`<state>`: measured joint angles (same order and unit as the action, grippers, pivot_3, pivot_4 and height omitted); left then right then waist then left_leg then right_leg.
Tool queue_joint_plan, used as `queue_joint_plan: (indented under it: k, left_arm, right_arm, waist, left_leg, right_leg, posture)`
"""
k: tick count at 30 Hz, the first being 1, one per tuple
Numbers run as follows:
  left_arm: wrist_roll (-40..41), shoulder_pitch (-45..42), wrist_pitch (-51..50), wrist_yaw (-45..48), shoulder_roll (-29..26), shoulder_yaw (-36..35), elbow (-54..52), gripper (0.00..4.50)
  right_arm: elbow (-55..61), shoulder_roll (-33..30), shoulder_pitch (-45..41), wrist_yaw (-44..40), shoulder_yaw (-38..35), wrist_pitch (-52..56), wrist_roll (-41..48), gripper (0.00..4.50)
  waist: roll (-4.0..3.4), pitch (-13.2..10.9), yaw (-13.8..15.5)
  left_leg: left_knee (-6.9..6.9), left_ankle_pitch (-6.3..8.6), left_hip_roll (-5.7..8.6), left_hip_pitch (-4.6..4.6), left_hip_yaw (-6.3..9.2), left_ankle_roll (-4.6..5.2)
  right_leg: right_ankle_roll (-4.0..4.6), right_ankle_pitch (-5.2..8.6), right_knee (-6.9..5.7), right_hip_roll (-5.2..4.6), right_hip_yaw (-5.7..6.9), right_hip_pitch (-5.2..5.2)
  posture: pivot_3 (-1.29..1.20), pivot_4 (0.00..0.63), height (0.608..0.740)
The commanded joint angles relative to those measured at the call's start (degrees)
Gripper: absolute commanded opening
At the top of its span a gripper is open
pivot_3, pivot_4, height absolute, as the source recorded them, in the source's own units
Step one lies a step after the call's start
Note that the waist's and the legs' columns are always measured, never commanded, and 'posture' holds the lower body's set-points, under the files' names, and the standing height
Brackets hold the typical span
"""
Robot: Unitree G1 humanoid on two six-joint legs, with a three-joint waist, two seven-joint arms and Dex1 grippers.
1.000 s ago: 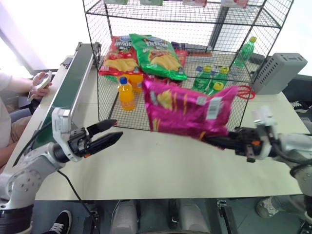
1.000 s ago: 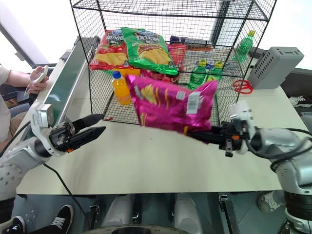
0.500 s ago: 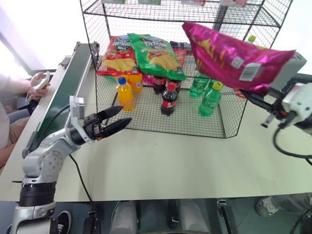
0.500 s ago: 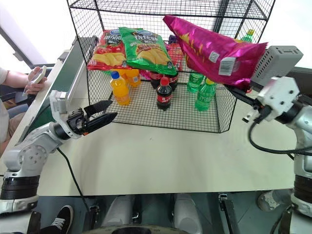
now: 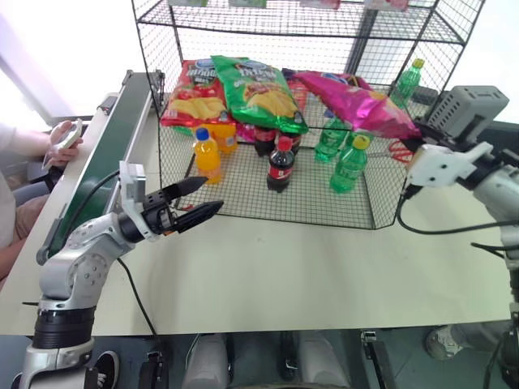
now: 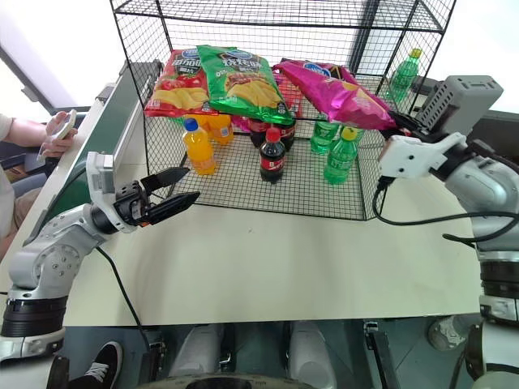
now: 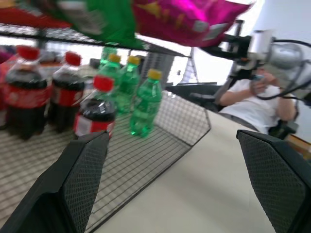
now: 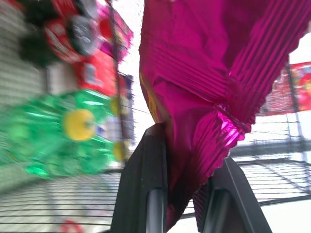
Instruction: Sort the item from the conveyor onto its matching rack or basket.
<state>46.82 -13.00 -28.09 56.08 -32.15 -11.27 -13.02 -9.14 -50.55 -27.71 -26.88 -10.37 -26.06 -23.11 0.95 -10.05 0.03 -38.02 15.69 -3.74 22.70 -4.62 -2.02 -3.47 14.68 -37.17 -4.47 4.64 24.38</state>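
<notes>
Magenta-pink crisp bag point(image 6: 336, 91) pinched at its crimped end by right gripper point(image 8: 187, 191), lying beside green crisp bag point(image 6: 239, 79) on wire rack point(image 6: 365, 174). Left gripper point(image 6: 180, 186) spread wide and empty above desk point(image 6: 284, 259).

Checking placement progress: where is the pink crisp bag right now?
In the head views the pink crisp bag lies on the rack's middle tier, right of the green crisp bag, above the green bottles, its end pinched by the right pincer.

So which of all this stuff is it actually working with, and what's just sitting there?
Part of the job:
- pink crisp bag, pinched in the right tool
- black wire rack
- green conveyor

Just lying about:
- red crisp bag
- green crisp bag
- orange, cola and green bottles
- grey box
- left tool, open and idle
</notes>
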Motion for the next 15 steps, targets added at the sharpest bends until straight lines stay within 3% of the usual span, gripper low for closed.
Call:
queue_joint_plan:
  k: [1, 15]
  left_arm:
    - [1.4, 0.4, 1.2, 0.4, 0.4, -1.6, -2.1, 4.5]
    - [1.0, 2.0, 2.8, -1.5, 2.9, -2.0, -4.1, 4.5]
  right_arm:
    - [1.4, -0.6, -2.7, 3.9, 0.8, 2.9, -3.1, 0.13]
    - [-0.7, 5.0, -9.5, 7.4, 8.9, 16.2, -6.2, 0.13]
  waist:
    - [0.0, 0.0, 0.0]
    - [0.0, 0.0, -0.8]
  left_leg:
    - [0.0, 0.0, 0.0, 0.0, 0.0, 0.0]
    - [0.0, 0.0, 0.01, 0.01, 0.02, 0.01]
  right_leg:
    - [0.0, 0.0, 0.0, 0.0, 0.0, 0.0]
    - [0.0, 0.0, -0.02, -0.01, 0.0, 0.0]
  posture:
    - [0.0, 0.15, 0.74]
    - [0.0, 0.15, 0.74]
